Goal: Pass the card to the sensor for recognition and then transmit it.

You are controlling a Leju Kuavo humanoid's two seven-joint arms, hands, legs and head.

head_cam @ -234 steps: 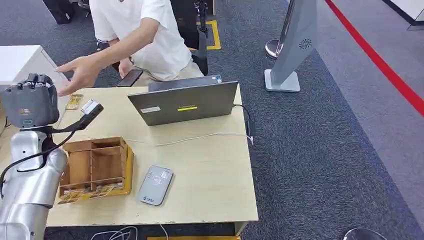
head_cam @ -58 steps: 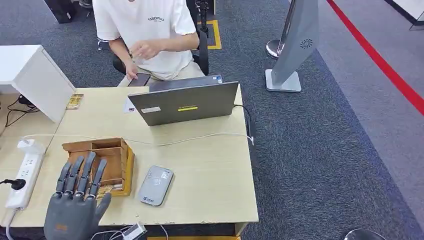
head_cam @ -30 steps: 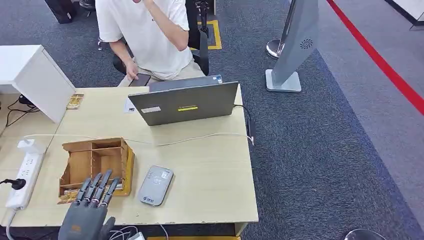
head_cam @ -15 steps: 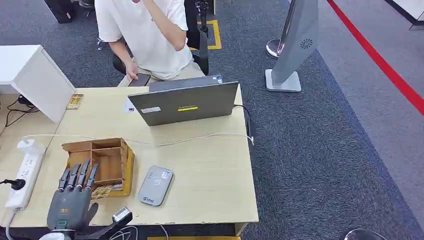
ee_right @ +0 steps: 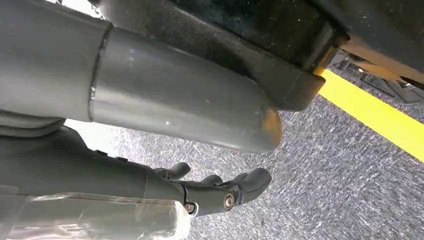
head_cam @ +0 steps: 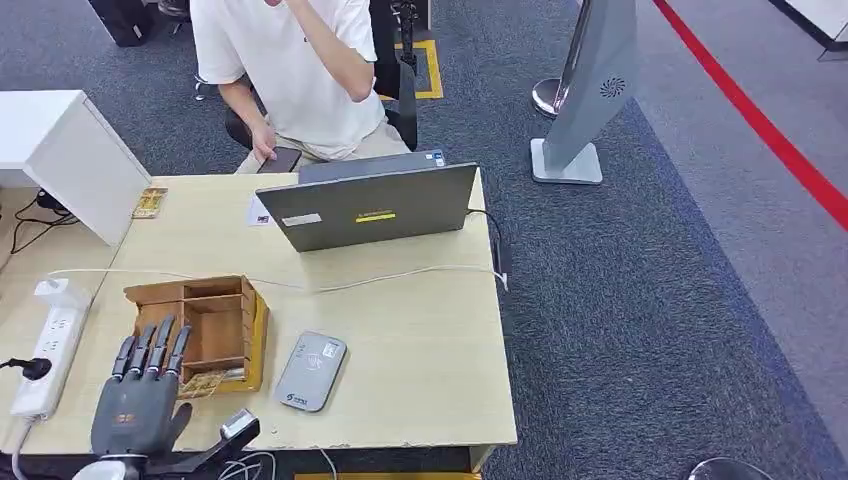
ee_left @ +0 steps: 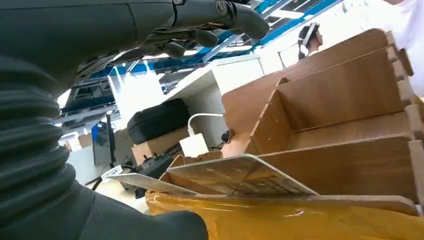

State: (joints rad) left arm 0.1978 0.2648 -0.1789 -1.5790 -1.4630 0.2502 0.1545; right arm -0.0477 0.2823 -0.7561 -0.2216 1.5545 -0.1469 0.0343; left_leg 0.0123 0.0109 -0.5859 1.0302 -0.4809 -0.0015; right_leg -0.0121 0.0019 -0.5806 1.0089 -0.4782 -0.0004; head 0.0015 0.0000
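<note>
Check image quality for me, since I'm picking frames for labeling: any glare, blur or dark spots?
Head view: evenly lit and sharp on the table. Left wrist view: the left hand is a dark, soft-edged mass up close, the background behind the wooden box is overexposed. Right wrist view: the right hand is shadowed, carpet sharp.

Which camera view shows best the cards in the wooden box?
The left wrist view: the cards lie close, flat in the wooden box's front compartment. The head view shows them small, partly behind the left robot hand. The right wrist view faces floor.
</note>
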